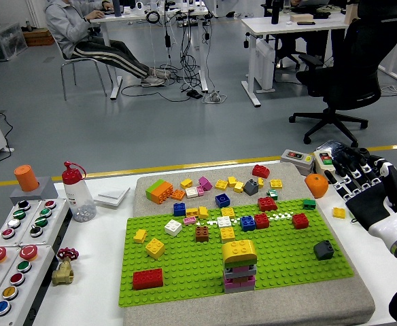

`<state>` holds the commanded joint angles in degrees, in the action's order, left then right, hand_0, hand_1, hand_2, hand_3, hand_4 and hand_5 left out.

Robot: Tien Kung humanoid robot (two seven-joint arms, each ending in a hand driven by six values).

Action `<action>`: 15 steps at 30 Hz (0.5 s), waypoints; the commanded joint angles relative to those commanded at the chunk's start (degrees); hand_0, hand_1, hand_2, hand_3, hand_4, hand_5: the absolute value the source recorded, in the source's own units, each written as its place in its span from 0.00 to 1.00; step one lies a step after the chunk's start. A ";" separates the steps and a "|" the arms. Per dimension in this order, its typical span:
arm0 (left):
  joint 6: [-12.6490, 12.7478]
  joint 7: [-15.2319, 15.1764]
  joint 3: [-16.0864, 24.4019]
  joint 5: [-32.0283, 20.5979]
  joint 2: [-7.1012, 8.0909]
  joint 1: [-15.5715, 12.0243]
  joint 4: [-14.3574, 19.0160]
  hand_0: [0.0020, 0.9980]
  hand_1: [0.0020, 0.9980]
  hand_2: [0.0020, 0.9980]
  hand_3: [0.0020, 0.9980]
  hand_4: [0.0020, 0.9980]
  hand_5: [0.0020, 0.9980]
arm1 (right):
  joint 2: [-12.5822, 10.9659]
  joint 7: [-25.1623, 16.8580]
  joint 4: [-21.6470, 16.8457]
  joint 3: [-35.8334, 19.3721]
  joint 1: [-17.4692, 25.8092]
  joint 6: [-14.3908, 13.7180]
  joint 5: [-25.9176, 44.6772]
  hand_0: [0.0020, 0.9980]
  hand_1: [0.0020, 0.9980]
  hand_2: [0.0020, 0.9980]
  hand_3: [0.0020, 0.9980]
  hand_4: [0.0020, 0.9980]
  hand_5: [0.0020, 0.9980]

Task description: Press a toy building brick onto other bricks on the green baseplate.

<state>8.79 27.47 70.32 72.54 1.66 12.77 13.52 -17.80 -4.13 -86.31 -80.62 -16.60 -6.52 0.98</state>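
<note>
A green baseplate (280, 261) lies on a grey mat and carries several loose bricks. Near its front stands a stack with a rounded yellow brick (239, 251) on top of grey and pink bricks (239, 278). Nothing touches the stack. My right hand (365, 187) hovers off the mat's right edge, fingers spread, holding nothing. The left hand is out of view. More bricks, among them a red one (260, 171) and an orange-green one (159, 191), lie on the mat behind the plate.
An orange object (316, 185) and a small yellow brick (338, 212) sit on the table by my right hand. A button box (300, 159) is behind them. At left are a bottle (78, 193), a brass valve (63, 267) and a panel of buttons (15, 248).
</note>
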 joint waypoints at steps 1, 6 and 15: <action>0.09 -0.05 0.03 -0.01 0.02 0.03 0.00 0.63 0.59 0.60 0.44 0.30 0.95 | 0.09 0.04 0.14 0.00 -0.11 -0.01 0.22 0.80 0.75 0.81 0.79 0.50 0.49; 0.19 -0.05 0.03 0.06 0.08 0.15 0.01 0.63 0.59 0.60 0.43 0.30 0.95 | 0.32 0.10 0.33 0.05 -0.38 -0.17 0.45 0.81 0.76 0.83 0.79 0.47 0.53; 0.23 -0.01 -0.40 -0.04 0.00 0.03 0.12 0.63 0.59 0.60 0.44 0.30 0.94 | 0.93 2.35 0.91 0.37 -0.57 1.03 -0.61 0.85 0.80 0.88 0.86 0.49 0.54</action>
<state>9.02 27.46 69.92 72.50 1.66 12.80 13.64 -16.86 -1.79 -85.40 -80.26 -17.17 -5.49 0.38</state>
